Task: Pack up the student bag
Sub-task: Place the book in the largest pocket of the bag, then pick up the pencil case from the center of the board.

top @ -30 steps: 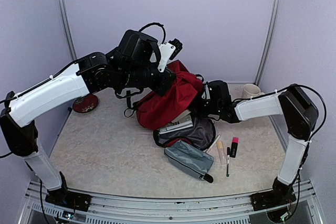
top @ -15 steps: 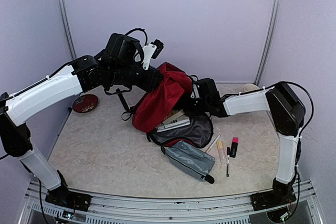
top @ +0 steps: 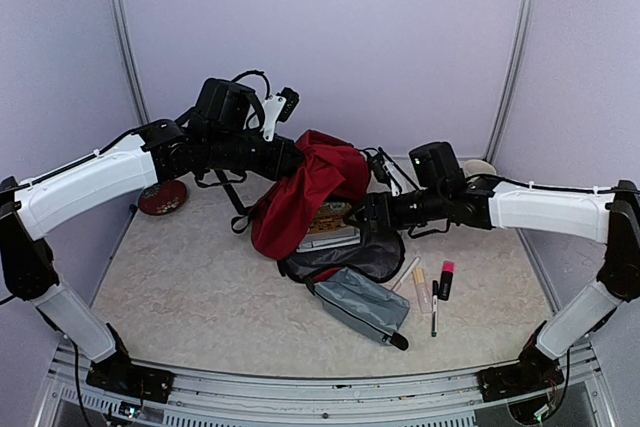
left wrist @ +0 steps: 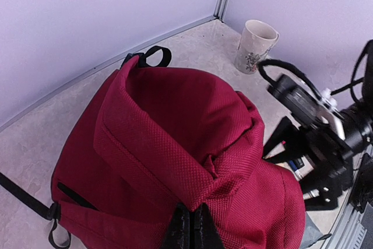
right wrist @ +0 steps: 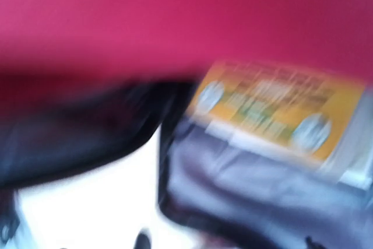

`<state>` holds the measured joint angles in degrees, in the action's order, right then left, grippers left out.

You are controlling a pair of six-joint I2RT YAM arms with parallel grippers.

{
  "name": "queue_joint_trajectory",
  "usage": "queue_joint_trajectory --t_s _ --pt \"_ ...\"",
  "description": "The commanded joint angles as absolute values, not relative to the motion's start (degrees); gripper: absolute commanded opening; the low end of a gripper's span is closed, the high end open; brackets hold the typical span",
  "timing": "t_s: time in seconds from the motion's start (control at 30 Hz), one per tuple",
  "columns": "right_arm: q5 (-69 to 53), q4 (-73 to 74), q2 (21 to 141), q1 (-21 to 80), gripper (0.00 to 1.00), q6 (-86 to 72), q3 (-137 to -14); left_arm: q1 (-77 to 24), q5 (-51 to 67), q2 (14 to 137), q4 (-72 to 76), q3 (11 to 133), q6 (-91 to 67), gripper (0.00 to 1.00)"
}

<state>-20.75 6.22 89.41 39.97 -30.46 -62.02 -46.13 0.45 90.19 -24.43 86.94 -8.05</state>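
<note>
Dark-red fabric backpack (top: 305,197), centre of the overhead view, half-lifted off the speckled table (top: 190,277), with its black base resting at mid-frame. The left gripper (left wrist: 189,225), jaws closed, pinches only a thin fold of the red cloth at the bottom edge of its wrist view. Risk: the fold slips and the flap drops over the yellow-covered book (right wrist: 274,106) lying at the bag's mouth. The right gripper (top: 372,212) sits just right of that book. Its blurred view shows neither its opening nor any hold, so it may snag the black lining or drag the book out.
</note>
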Motion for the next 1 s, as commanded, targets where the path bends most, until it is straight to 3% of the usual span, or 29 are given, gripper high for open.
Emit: queue_joint_trajectory --t_s 0.0,0.27,0.43,0.6,0.67,0.73,0.83,0.9,0.97 --pt "-24.0 10.87 81.14 44.13 0.95 -24.55 -55.56 -45.53 0.6 89.13 -21.35 86.6 -7.3 0.0" --pt "-3.78 17.17 77.76 59.97 0.95 -26.8 -51.6 -45.44 -0.09 87.82 -21.47 85.18 -6.3 0.0" --pt "-1.0 20.7 86.64 66.54 1.0 -27.11 -54.22 -45.4 -0.4 87.15 -21.37 84.21 -5.44 0.0" --pt "10.84 36.35 99.07 69.13 1.0 -29.59 -63.78 -45.4 -0.53 87.1 -21.73 83.87 -4.93 0.0" --pt "12.53 39.03 100.84 69.95 0.95 -29.82 -65.81 -45.42 -0.06 87.18 -21.76 83.85 -4.84 0.0" --pt "13.86 40.44 100.9 70.22 0.84 -31.03 -66.31 -45.36 0.06 86.99 -21.71 83.85 -4.83 0.0" --pt "16.0 40.84 98.55 70.22 0.59 -33.04 -65.54 -45.42 0.12 86.72 -21.67 83.6 -4.66 0.0" --pt "17.77 40.77 96.64 70.22 0.6 -34.2 -64.88 -45.43 0.1 86.49 -21.7 83.58 -4.53 0.0" --pt "19.16 41.74 95.53 70.22 0.7 -34.66 -65.06 -45.42 0.27 86.33 -21.65 83.58 -4.51 0.0"
